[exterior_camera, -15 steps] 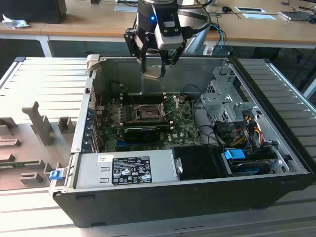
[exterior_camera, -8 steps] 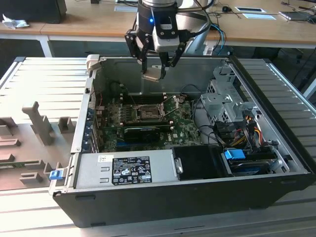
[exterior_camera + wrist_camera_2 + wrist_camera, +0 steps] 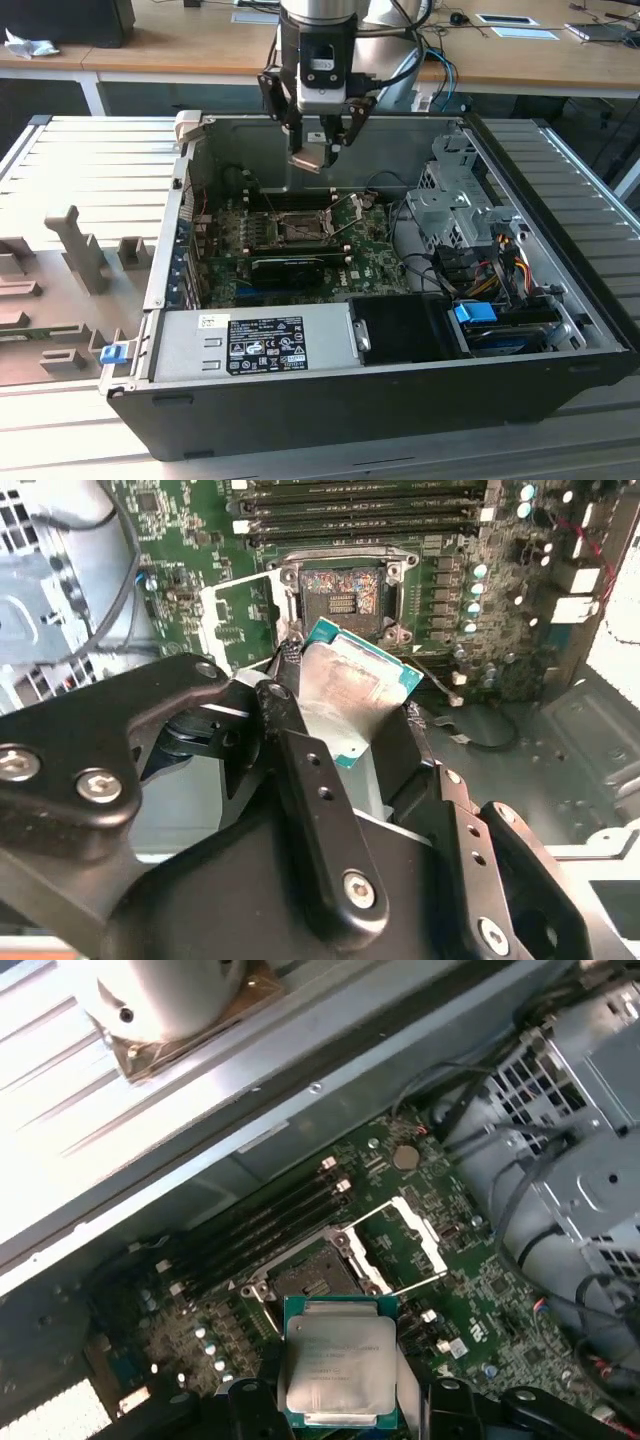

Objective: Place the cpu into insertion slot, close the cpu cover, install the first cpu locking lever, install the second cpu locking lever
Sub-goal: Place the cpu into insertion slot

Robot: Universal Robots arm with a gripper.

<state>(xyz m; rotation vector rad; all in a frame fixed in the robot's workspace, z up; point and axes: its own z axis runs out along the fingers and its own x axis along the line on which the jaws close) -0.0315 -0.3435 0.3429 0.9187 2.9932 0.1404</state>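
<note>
My gripper point(image 3: 318, 148) hangs above the open computer case, shut on the cpu point(image 3: 308, 157), a flat square chip with a silver lid and green rim. In both wrist views the cpu point(image 3: 350, 690) point(image 3: 340, 1360) sits clamped by its edges between the black fingers point(image 3: 300, 770), tilted and well above the board. The insertion slot point(image 3: 298, 228) point(image 3: 342, 592) point(image 3: 310, 1275) lies open on the green motherboard, just below and ahead of the chip. The cpu cover point(image 3: 400, 1245) point(image 3: 240, 615), a silver frame, is swung open beside the slot.
A long black card point(image 3: 290, 265) lies in front of the slot and memory slots point(image 3: 360, 505) behind it. A grey power supply point(image 3: 255, 340) fills the case front, with a metal drive cage point(image 3: 455, 205) and cables on the exterior view's right. A grey moulded tray point(image 3: 60, 290) sits outside the case.
</note>
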